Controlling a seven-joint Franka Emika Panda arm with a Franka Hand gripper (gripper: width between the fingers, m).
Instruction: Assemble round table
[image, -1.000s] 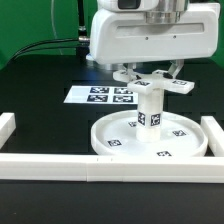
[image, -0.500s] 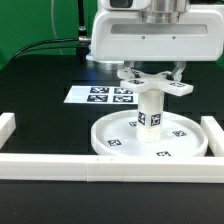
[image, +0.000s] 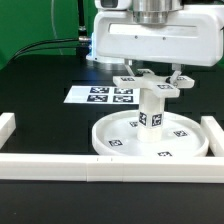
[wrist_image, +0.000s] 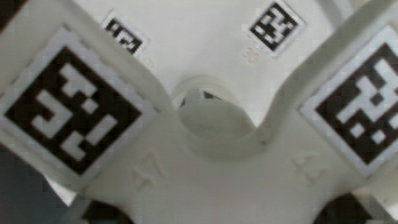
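Note:
The large rimmed round disc (image: 108, 143) lies flat against the front rail. The short cylindrical leg (image: 150, 110) stands upright in its middle. The small cross-shaped foot piece (image: 152, 83) sits on top of the leg, its arms reaching to both sides. My gripper (image: 153, 75) comes straight down over it and is shut on the foot piece at its centre. In the wrist view the foot piece (wrist_image: 210, 160) fills the frame, with square markers on its arms and the leg showing below in the middle. My fingertips show at the bottom edge there.
The marker board (image: 98, 95) lies on the black table behind the disc. White border rails run along the front (image: 60, 166), the exterior view's left (image: 7, 127) and the exterior view's right (image: 213, 135). A green wall stands behind.
My gripper has turned about its vertical axis with the foot piece in it. The cross arms have swung round on top of the leg. The disc and the leg have stayed in place.

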